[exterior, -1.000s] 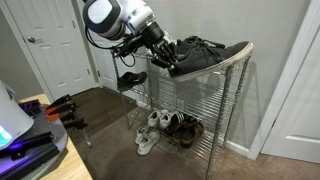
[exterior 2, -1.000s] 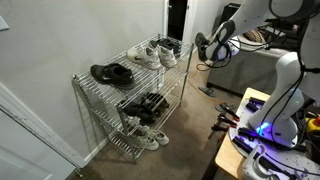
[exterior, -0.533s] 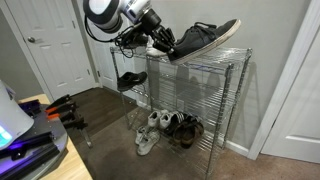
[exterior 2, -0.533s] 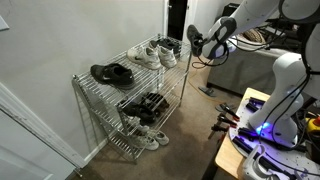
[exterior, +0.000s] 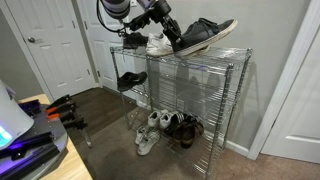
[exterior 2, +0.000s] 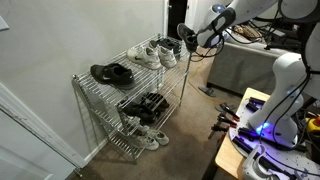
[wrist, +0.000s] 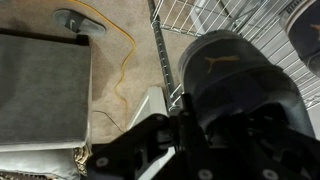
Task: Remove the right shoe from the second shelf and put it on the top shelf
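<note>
Fingers [wrist: 160,136] of my gripper [exterior: 170,32] are clamped on the right shoe [exterior: 206,34], biting it at the heel end while its toe points away from me. In both exterior views I carry it at the end of the rack, level with the top shelf [exterior: 200,62]. The black shoe hangs tilted, toe raised, its thin pale sole edge turned down toward the wire. Its low end sits just above the grid, and I cannot tell whether it touches.

In the wrist view the rounded heel fills the right of the picture, with chrome wire behind it and tan carpet [wrist: 120,30] below.

Just beside my catch, a pair of white sneakers [exterior: 150,42] stands on the same top tier. In an exterior view a single black shoe [exterior 2: 110,72] lies further along that tier, well apart from me.

Below, the second shelf [exterior 2: 172,93] holds one dark shoe [exterior 2: 145,104]. At the bottom of the rack, pale sneakers [exterior: 148,128] sit next to a darker pair [exterior: 186,128].

Off the rack, the wrist view shows a grey box [wrist: 40,85] on the carpet with a yellow cable [wrist: 125,60] curling beside it. A white door [exterior: 60,45] stands behind my arm.
</note>
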Controlling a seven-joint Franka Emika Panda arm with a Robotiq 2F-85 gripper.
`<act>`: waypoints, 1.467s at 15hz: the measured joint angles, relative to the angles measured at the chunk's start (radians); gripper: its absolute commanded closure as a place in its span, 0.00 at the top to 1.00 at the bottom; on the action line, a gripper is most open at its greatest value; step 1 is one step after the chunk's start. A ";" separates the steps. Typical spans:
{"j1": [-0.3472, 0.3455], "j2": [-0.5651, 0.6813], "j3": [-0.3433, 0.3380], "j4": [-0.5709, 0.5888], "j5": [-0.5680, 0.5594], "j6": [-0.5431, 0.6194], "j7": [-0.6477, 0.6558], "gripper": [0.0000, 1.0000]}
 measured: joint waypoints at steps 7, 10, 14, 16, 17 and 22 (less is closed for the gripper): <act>-0.019 -0.005 -0.003 0.117 -0.062 -0.204 -0.094 0.03; -0.095 -0.006 0.074 0.186 -0.088 -0.305 -0.117 0.03; -0.291 -0.004 0.262 0.285 -0.140 -0.376 -0.117 0.03; -0.410 -0.003 0.376 0.330 -0.161 -0.380 -0.117 0.03; -0.470 -0.001 0.433 0.352 -0.171 -0.380 -0.117 0.03; -0.750 0.012 0.700 0.457 -0.219 -0.380 -0.117 0.36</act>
